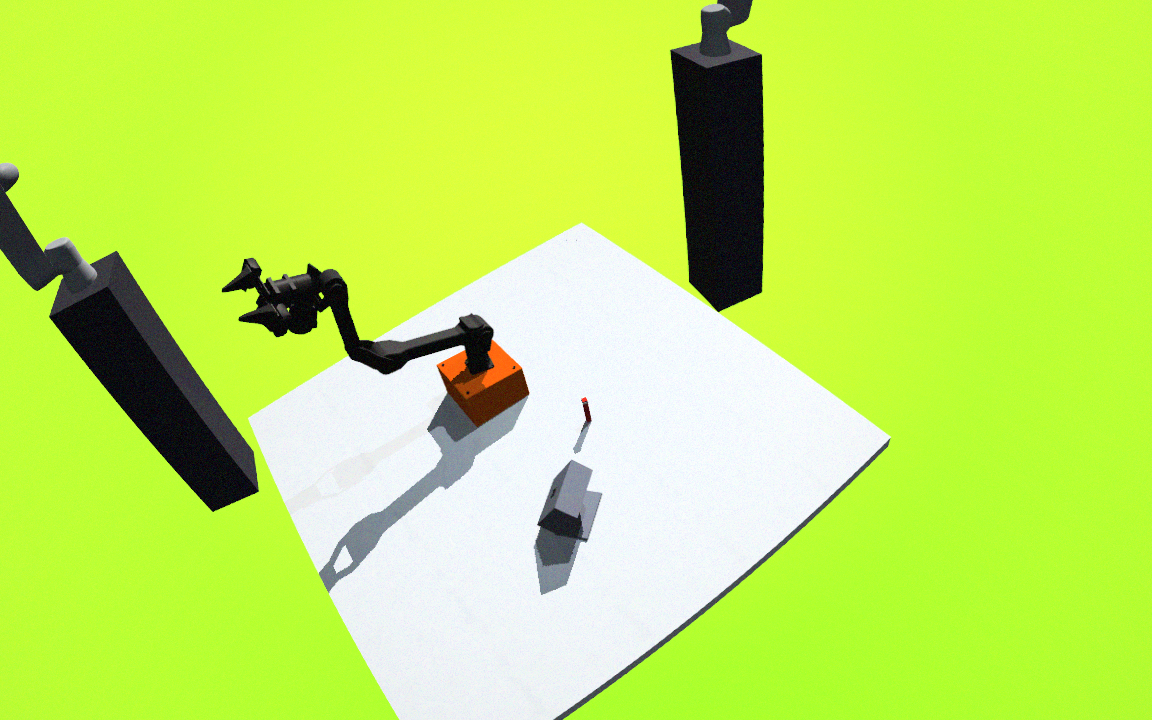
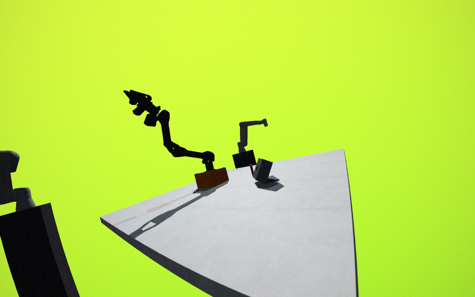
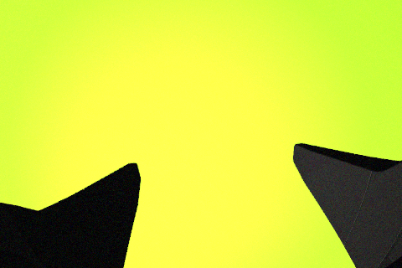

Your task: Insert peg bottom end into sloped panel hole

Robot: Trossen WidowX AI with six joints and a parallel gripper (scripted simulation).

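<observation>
Red and upright, the peg (image 1: 587,411) (image 2: 251,169) is standing on the table (image 1: 696,429) (image 2: 287,221) near the sloped block (image 1: 572,488) (image 2: 264,169), while the claw (image 1: 231,304) (image 2: 124,91) (image 3: 219,163) is hanging wide open (grasping and inserting both remaining)

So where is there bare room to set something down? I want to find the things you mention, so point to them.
Widest patch: the white table (image 1: 741,447) (image 2: 305,229) between the grey sloped block (image 1: 574,488) (image 2: 265,169) and the table's right corner in the top view. Another lies between the orange base (image 1: 502,402) (image 2: 213,178) and the top corner. Crowded: around the red peg (image 1: 586,411) (image 2: 251,170), between base and block.
</observation>
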